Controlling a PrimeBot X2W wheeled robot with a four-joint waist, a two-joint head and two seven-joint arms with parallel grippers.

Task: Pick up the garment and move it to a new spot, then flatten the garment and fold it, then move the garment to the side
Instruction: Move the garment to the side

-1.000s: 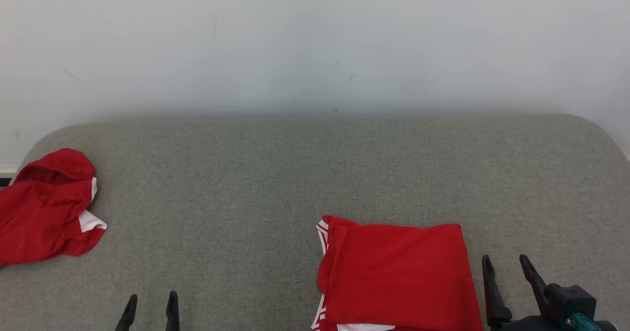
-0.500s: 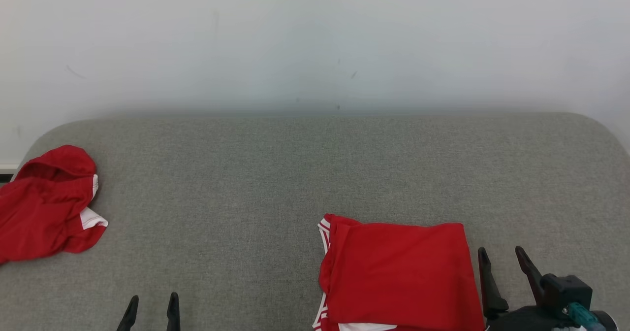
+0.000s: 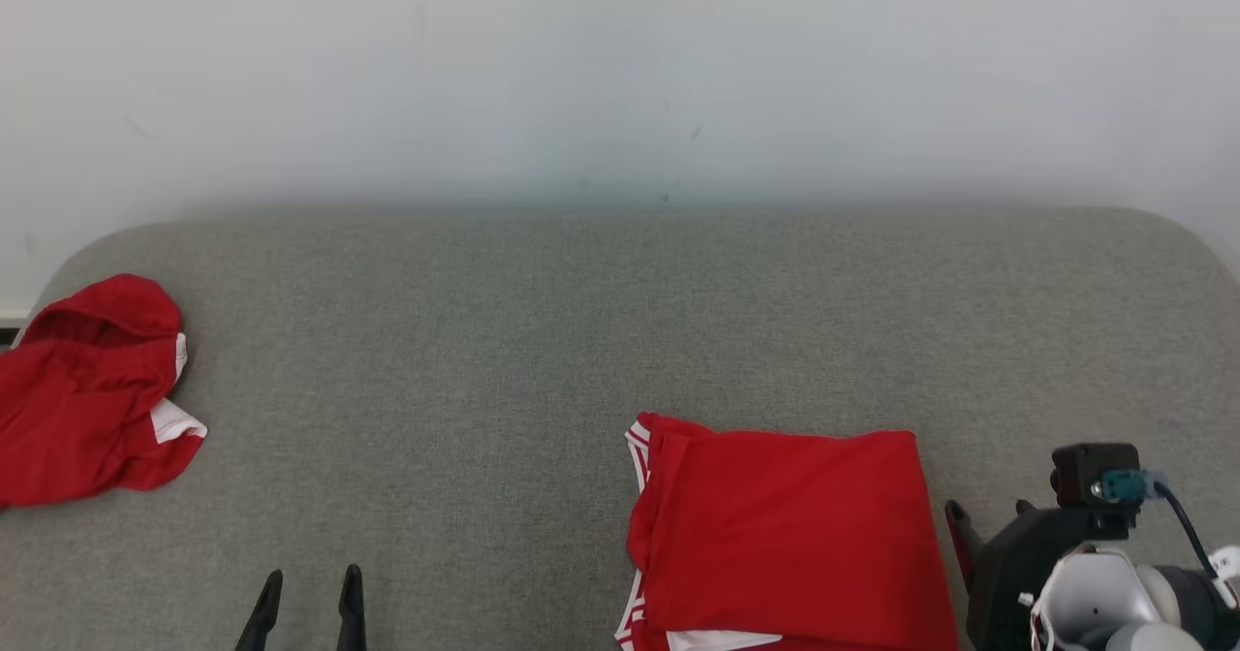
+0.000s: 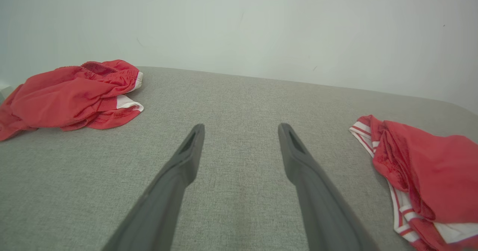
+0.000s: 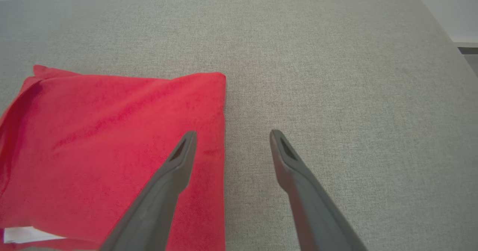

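Note:
A folded red garment (image 3: 785, 535) with white trim lies flat on the grey cushion (image 3: 542, 341), near the front, right of centre. My right gripper (image 3: 988, 525) stands open at the garment's right edge, its wrist tipped over the fingers. In the right wrist view the right gripper (image 5: 231, 133) straddles that edge of the folded garment (image 5: 112, 139): one finger hangs over the red cloth, the other over bare cushion, nothing between them. My left gripper (image 3: 312, 578) is open and empty at the front left; the left wrist view has the left gripper (image 4: 241, 127) above bare cushion.
A second red garment (image 3: 87, 389), crumpled, lies at the cushion's far left edge, also in the left wrist view (image 4: 71, 94). A pale wall (image 3: 620, 79) runs behind the cushion. The cushion's rounded right corner (image 5: 429, 15) drops off to the floor.
My right arm has tipped its wrist forward, so its body now covers most of the fingers beside the folded garment. The camera has shifted slightly. The left gripper holds still.

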